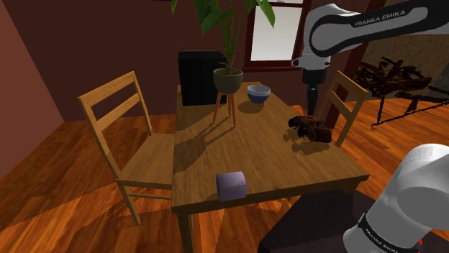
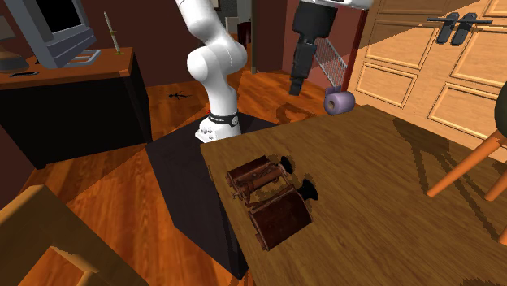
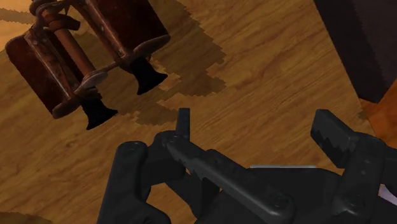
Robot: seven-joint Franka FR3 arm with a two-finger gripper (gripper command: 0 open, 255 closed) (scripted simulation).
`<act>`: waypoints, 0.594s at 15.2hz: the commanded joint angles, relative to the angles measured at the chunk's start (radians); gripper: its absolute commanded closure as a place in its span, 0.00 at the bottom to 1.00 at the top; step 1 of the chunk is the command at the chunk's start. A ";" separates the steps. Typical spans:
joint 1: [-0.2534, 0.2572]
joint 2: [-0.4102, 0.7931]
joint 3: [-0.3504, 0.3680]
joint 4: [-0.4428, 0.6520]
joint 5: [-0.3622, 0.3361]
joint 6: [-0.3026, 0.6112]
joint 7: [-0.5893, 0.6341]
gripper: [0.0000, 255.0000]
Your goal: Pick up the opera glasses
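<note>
Opera glasses (image 3: 83,57), twin dark reddish-brown barrels with flared black eyepieces, lie on the wood-grain table (image 1: 252,158) below the black tool (image 3: 257,127), whose fingers stand spread apart, touching nothing.

Glossy wooden table (image 2: 390,187), dark brown leathery opera glasses (image 3: 83,54)

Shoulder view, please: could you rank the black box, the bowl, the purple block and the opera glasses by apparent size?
1. black box, clearly the largest.
2. opera glasses and purple block: they look much alike, and the block sits nearer the camera, so I won't rank them.
3. bowl, the smallest.
</note>
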 commanded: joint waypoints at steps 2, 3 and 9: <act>0.002 0.100 -0.053 0.010 -0.033 0.049 -0.121 0.00; 0.003 0.136 -0.068 0.017 -0.042 0.065 -0.158 0.00; 0.002 0.371 -0.136 0.082 -0.075 0.160 -0.374 0.00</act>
